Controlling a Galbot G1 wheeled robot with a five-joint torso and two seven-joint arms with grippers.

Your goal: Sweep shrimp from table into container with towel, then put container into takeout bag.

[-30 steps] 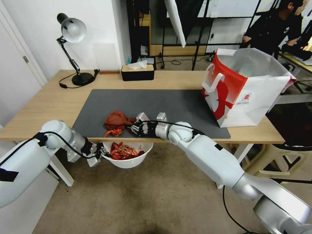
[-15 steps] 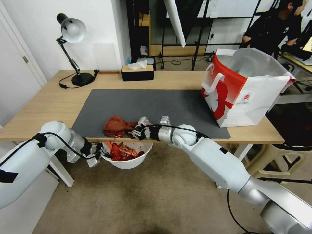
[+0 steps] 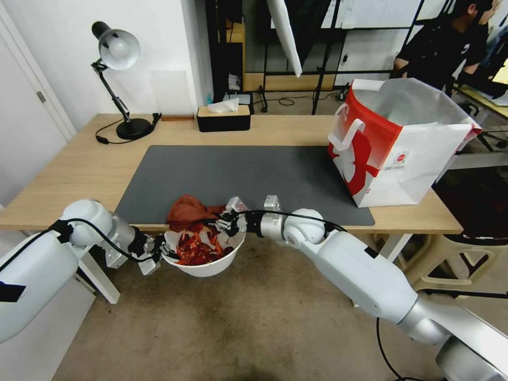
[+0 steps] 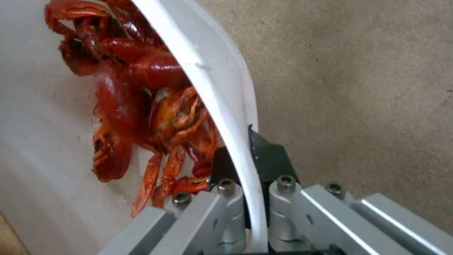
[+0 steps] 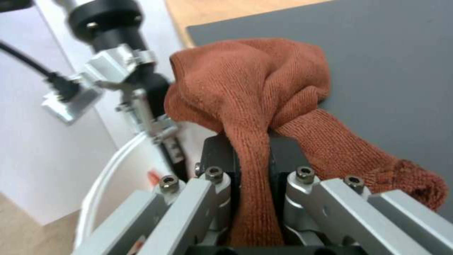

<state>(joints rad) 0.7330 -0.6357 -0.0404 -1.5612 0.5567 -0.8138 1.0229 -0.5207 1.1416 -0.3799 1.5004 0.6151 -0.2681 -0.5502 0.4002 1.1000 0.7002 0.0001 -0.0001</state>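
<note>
My left gripper is shut on the rim of the white container, holding it just below the table's front edge. One finger is inside the rim and one outside, around my left gripper. Glossy red shrimp lie piled inside the container, close to the clamped wall in the left wrist view. My right gripper is shut on the rust-red towel, bunched at the edge of the dark mat above the container. The towel runs between the pads.
The takeout bag stands open at the table's right end. At the back are a black tissue box and a desk lamp with its cord. The floor below the container is brown carpet.
My right gripper pulled the towel toward the front edge, and the shrimp that lay on the mat dropped into the container. The left gripper lowered the container slightly.
</note>
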